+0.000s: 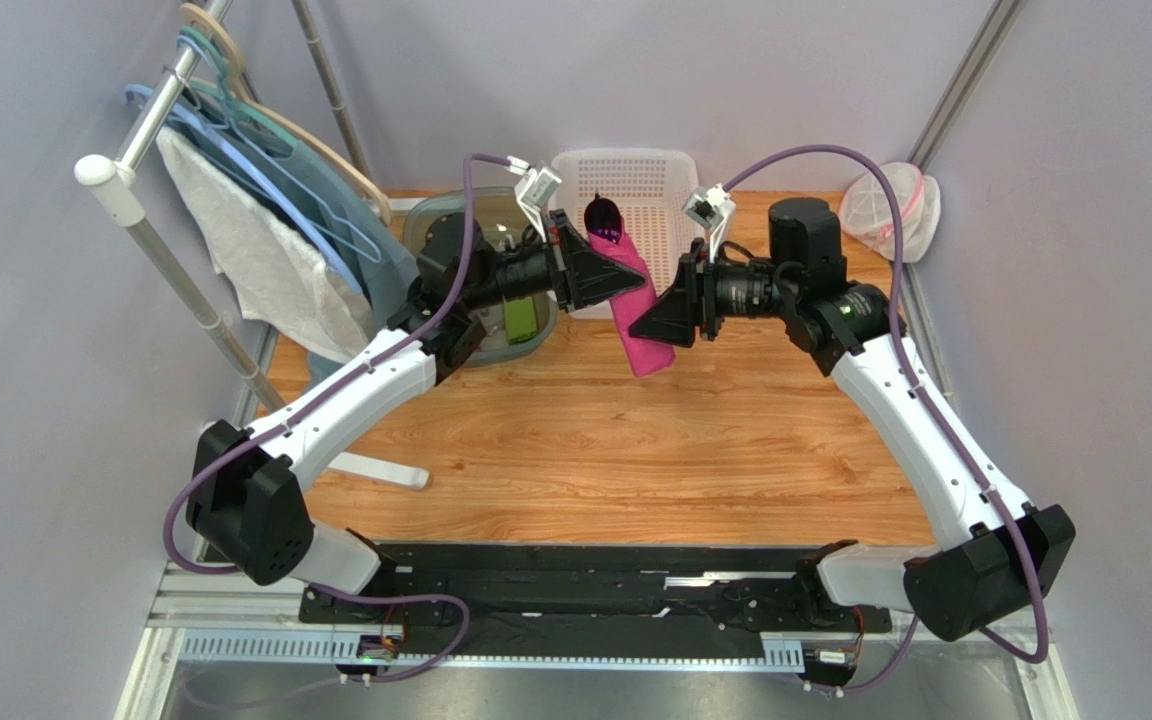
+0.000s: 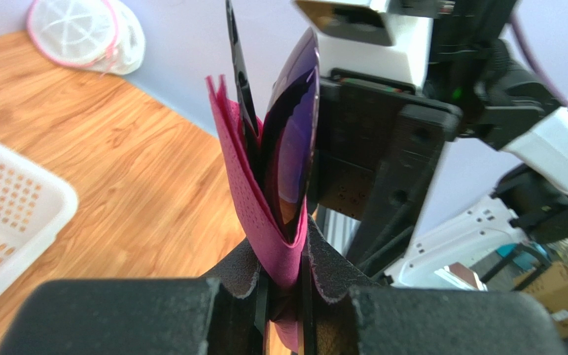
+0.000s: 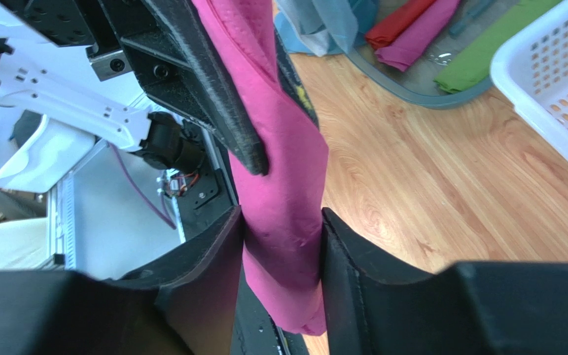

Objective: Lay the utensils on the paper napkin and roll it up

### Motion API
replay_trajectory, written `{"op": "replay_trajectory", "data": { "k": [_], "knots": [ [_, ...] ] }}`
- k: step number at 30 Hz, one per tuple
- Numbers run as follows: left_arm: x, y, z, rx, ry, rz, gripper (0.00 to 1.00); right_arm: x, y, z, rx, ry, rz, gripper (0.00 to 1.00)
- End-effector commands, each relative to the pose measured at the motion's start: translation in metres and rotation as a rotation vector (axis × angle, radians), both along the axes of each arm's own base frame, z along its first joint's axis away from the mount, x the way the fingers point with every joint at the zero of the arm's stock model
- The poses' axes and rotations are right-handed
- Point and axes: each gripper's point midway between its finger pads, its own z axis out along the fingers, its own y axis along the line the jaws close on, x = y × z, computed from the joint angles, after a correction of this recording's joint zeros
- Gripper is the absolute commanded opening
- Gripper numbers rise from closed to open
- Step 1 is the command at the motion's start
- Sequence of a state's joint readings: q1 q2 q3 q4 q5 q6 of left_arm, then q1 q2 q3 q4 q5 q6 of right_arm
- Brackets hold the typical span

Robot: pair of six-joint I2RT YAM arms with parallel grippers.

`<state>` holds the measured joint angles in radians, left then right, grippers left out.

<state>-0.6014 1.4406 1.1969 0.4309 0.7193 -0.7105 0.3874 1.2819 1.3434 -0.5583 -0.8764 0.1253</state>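
Left wrist, one napkin (image 2: 254, 214), one spoon (image 2: 294, 140), one knife (image 2: 236, 66)

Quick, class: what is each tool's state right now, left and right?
Left tool: closed on the paper napkin, with the spoon and knife wrapped inside.
Right tool: closing on the same napkin, further down the roll.

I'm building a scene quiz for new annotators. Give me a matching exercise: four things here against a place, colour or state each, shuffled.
1 paper napkin
2 spoon
3 basket
4 mesh pouch

a white plastic, holed sides
b in the far right corner
c magenta, rolled up
d dark bowl poking out of the roll

Pairs: 1-c; 2-d; 3-a; 4-b
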Motion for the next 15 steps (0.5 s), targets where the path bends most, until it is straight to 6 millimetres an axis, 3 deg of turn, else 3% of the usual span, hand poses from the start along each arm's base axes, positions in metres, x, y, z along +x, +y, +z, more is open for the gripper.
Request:
{"op": "replay_trajectory", "data": {
  "k": [1, 4, 8, 10, 12, 15],
  "knots": [
    [-0.018, 0.002, 0.041, -0.110, -0.126, -0.073, 0.00, -0.016, 0.008, 0.027, 0.091, -0.032, 0.098, 0.30],
    [-0.022, 0.002, 0.046, -0.128, -0.153, -0.098, 0.00, -0.023, 0.010, 0.034, 0.117, -0.026, 0.132, 0.19],
    [-0.026, 0.003, 0.053, -0.140, -0.183, -0.115, 0.00, -0.030, 0.013, 0.041, 0.149, 0.012, 0.167, 0.14],
    [-0.026, 0.002, 0.052, -0.140, -0.182, -0.115, 0.00, -0.030, 0.013, 0.046, 0.164, 0.019, 0.174, 0.00],
    [-0.026, 0.003, 0.052, -0.133, -0.185, -0.112, 0.00, -0.029, 0.014, 0.053, 0.169, -0.003, 0.168, 0.00],
    [-0.024, 0.009, 0.049, -0.111, -0.168, -0.085, 0.29, -0.023, 0.013, 0.068, 0.182, -0.032, 0.135, 0.00]
  ]
}}
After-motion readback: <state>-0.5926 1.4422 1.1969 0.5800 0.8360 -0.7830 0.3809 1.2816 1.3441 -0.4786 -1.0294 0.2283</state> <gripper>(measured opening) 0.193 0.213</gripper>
